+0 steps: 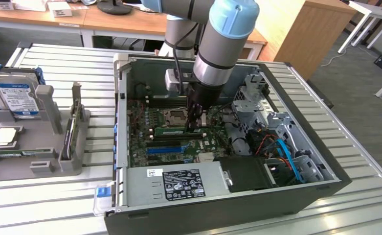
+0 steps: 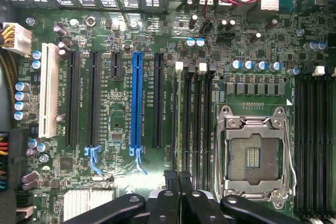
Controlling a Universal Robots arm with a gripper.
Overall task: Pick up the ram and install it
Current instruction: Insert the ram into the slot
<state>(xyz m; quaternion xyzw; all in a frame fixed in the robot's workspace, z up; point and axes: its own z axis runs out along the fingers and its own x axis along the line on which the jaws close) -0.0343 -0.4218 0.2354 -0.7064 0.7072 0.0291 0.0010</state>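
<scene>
The ram is a thin green stick standing on edge in a memory slot of the motherboard, inside the open computer case. My gripper reaches straight down into the case at the stick's end on the exterior view's right. In the wrist view the ram shows edge-on as a pale strip between dark slots. It runs up to my gripper, whose black fingers are shut on it.
Beside the ram are the CPU socket, a blue expansion slot and more memory slots. A power supply fills the case's near side, with drive cages and cables toward the exterior view's right. A grey fixture outside holds a hard drive.
</scene>
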